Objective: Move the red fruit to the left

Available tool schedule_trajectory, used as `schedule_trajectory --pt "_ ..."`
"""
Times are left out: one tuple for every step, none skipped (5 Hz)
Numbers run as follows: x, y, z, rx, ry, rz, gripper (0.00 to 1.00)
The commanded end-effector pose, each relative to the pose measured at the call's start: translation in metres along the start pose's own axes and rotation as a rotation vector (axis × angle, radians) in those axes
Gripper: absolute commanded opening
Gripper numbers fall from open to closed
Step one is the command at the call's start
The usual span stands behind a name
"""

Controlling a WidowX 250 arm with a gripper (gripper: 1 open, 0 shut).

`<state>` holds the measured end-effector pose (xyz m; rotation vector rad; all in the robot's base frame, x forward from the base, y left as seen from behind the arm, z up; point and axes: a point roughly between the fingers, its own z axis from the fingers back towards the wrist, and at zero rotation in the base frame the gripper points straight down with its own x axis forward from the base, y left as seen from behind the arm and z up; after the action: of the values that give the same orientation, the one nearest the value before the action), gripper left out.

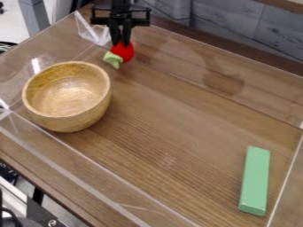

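The red fruit [120, 55], a small bright red toy strawberry with a light green stem end, sits at the far left of the wooden table, just beyond the bowl. My gripper [120, 44] comes straight down from above and is shut on the fruit's top. The fruit is at or just above the table surface; I cannot tell whether it touches.
A wooden bowl [66, 95] stands at the left, close in front of the fruit. A flat green block [254, 181] lies at the near right. Clear plastic walls [89, 27] edge the table, one right behind the gripper.
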<state>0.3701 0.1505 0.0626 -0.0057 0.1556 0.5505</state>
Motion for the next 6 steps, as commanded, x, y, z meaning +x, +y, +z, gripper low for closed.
schedule_trajectory --pt "0.004 0.01 0.002 0.006 -0.03 0.031 0.0" --pt "0.005 0.015 -0.006 0.01 -0.018 0.049 1.0" --pt "0.008 0.023 -0.017 0.011 -0.007 0.039 0.0" --pt "0.009 0.03 -0.023 0.008 0.003 0.027 0.0" --pt "0.006 0.026 -0.027 0.018 0.017 -0.024 1.0" --pt "0.003 0.023 -0.027 0.021 0.029 -0.071 0.0"
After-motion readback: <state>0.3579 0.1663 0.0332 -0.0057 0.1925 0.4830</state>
